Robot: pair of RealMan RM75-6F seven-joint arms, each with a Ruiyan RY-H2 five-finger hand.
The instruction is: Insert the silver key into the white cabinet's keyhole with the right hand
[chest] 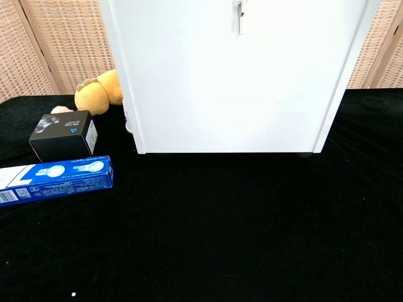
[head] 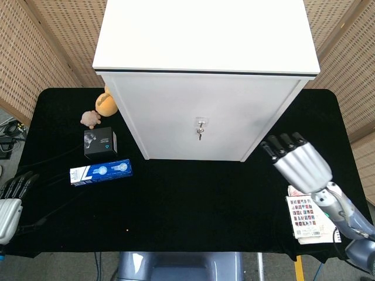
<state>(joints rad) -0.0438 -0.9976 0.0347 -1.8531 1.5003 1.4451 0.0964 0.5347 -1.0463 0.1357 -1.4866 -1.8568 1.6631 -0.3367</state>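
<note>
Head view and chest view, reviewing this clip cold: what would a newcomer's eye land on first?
The big white cabinet fills the middle of the black table, with a silver key hanging from the keyhole in its front. To the right, the right hand hovers apart from the cabinet, holding nothing. On the left lie a blue box, a black box and a yellow plush toy.

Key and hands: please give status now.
Right robot hand open, clear of cabinet. Key sits in keyhole, spare hanging. Left robot hand idle at table edge. Nothing in the way.
</note>
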